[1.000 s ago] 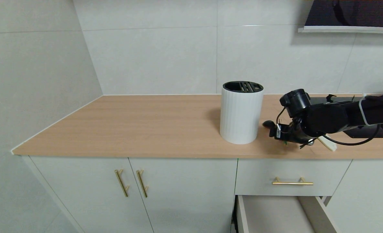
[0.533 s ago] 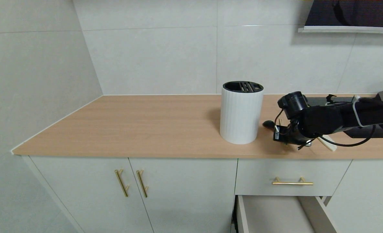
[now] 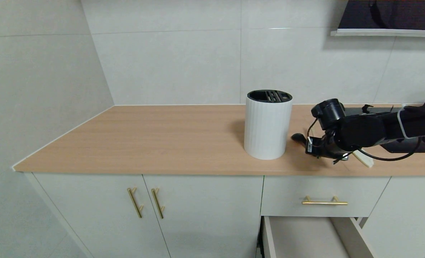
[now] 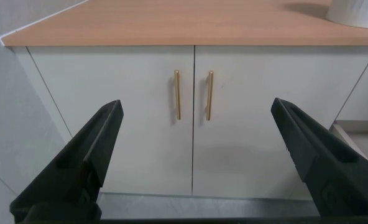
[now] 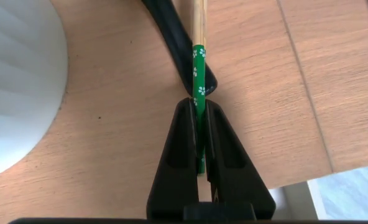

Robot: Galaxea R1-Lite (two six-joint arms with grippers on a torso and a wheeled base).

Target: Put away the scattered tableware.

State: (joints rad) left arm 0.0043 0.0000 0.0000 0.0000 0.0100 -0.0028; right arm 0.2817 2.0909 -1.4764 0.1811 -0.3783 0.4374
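A chopstick [image 5: 199,59] with a green, paw-printed end lies against the wooden counter [image 3: 162,139], and my right gripper [image 5: 199,104] is shut on that green end. A black utensil [image 5: 169,37] lies right beside it; its dark rounded end [image 3: 298,136] shows next to the white ribbed holder [image 3: 268,125]. In the head view my right gripper [image 3: 312,149] sits low on the counter, just right of the holder. My left gripper [image 4: 193,162] is open with nothing in it, down in front of the cabinet doors [image 4: 193,124].
A cream-coloured utensil [image 3: 363,159] lies behind my right wrist near the counter's front edge. A lower drawer [image 3: 305,236] stands pulled out under the closed gold-handled one [image 3: 324,202]. The tiled wall backs the counter.
My right arm dipped slightly left and down half a second ago, then came back a little right and up. The holder has not moved.
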